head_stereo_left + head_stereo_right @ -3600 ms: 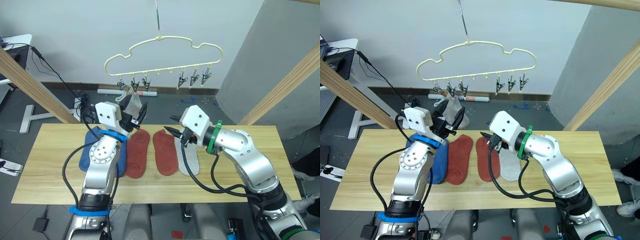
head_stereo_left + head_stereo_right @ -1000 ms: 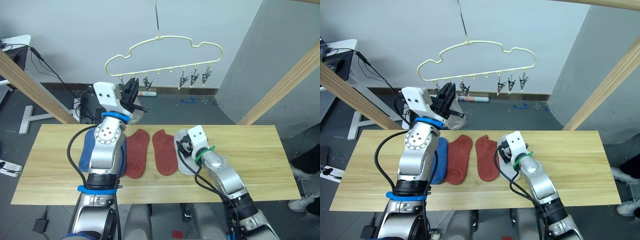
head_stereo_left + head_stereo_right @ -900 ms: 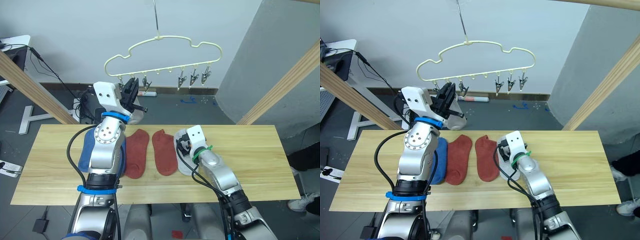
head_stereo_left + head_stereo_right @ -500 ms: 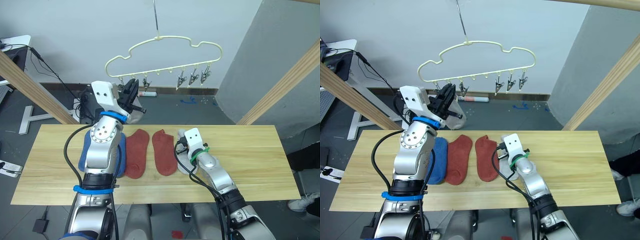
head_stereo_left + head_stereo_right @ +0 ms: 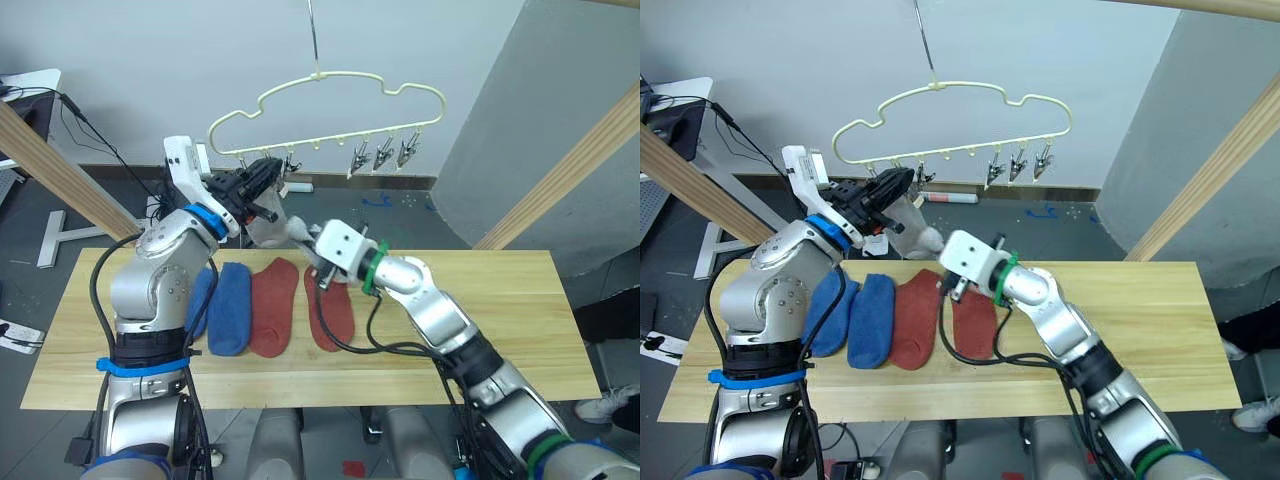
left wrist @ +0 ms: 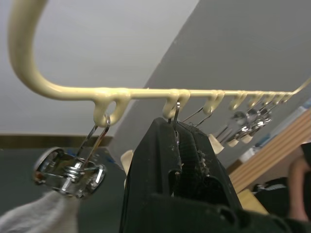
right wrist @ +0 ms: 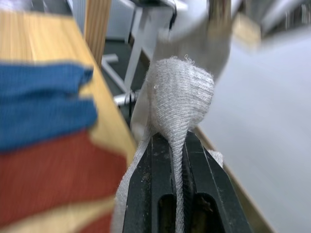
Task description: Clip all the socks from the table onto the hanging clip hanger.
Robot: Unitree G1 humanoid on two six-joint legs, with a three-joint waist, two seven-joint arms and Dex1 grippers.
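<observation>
Right gripper (image 7: pixel 177 160) is clamped tight on a grey sock (image 7: pixel 181 92), bunched up between its fingers and lifted off the desk (image 5: pixel 480 300), below the hanger (image 5: pixel 330 110). Left gripper (image 6: pixel 180 141) is raised right under the hanger's bar, its fingers pressed together around the second clip from the left, squeezing it as far as I can tell. Another clip (image 6: pixel 70 167) hangs just beside it at the hanger's left end, with a bit of grey fabric under it. Three more clips (image 5: pixel 383 152) dangle loose toward the right end. On the desk, four socks lie in a row: two blue socks (image 5: pixel 228 305) on the left, then two red socks (image 5: pixel 272 318), the right one partly behind the right arm. The hanger hangs from its metal hook (image 5: pixel 311 35) above the far edge of the desk.
</observation>
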